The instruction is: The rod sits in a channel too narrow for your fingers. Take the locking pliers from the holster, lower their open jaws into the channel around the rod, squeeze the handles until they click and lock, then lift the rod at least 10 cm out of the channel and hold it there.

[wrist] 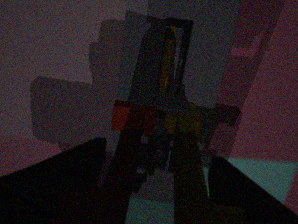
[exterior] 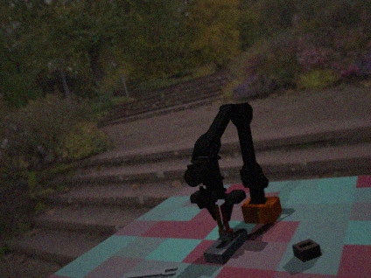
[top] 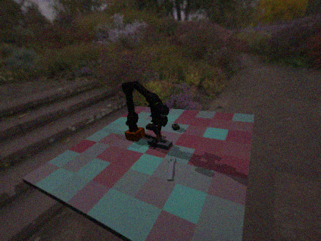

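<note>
Jaws: about half open on the gripper (top: 155,130) (exterior: 221,218) (wrist: 159,150), closed against the two handles of the locking pliers (top: 159,138) (exterior: 220,220) (wrist: 191,120), which stand roughly upright over the channel block (top: 166,145) (exterior: 216,254) (wrist: 141,75).
Rod: the yellow rod (wrist: 167,60) shows in the channel block's slot, down in the channel; its depth I cannot tell.
Pliers' nose: at the channel block; whether it straddles the rod is too dark to tell. If it is off to one side, the squeeze would bite air or a channel wall, and the lift would leave the rod behind.
Handles: red (wrist: 125,170) and yellow (wrist: 187,165), clearly apart, so probably not locked. Stopping the squeeze short of the click would let them spring back and drop the rod.
Grip: uneven pressure could roll the pliers between the jaws, tilting the nose against the channel block's wall.
Lift: a slanted pull could jam the rod in the slot or drag the channel block over the counter (top: 113,202) (exterior: 337,223).
Holster: the small dark holster (top: 176,126) (exterior: 306,250) sits apart from the channel block, unlikely to interfere.
Flat grey tool: lying (top: 171,169) (exterior: 150,274) near the channel block, away from a straight-up lift.
</note>
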`<state>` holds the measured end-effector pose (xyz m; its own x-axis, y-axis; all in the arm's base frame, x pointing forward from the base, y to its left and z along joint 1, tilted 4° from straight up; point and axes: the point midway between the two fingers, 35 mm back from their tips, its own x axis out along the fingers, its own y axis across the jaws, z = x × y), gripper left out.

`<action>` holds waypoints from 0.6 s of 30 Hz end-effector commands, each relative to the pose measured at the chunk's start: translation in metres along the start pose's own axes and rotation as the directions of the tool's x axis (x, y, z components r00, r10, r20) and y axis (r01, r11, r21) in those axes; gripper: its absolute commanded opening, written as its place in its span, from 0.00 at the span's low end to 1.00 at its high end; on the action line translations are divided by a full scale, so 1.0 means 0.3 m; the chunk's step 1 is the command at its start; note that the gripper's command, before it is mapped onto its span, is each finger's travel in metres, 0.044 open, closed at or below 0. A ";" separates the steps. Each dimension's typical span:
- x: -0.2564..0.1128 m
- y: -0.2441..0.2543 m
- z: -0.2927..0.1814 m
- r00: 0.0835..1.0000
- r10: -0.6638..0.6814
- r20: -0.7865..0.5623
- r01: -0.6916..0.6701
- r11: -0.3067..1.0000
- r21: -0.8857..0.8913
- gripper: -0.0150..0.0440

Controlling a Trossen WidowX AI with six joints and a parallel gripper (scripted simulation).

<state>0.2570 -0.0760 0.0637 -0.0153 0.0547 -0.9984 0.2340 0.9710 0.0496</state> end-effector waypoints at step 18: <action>0.001 0.004 0.000 1.000 0.004 0.000 -0.004 1.000 0.007 0.44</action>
<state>0.2570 -0.0760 0.0637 -0.0153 0.0546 -0.9984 0.2348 0.9708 0.0494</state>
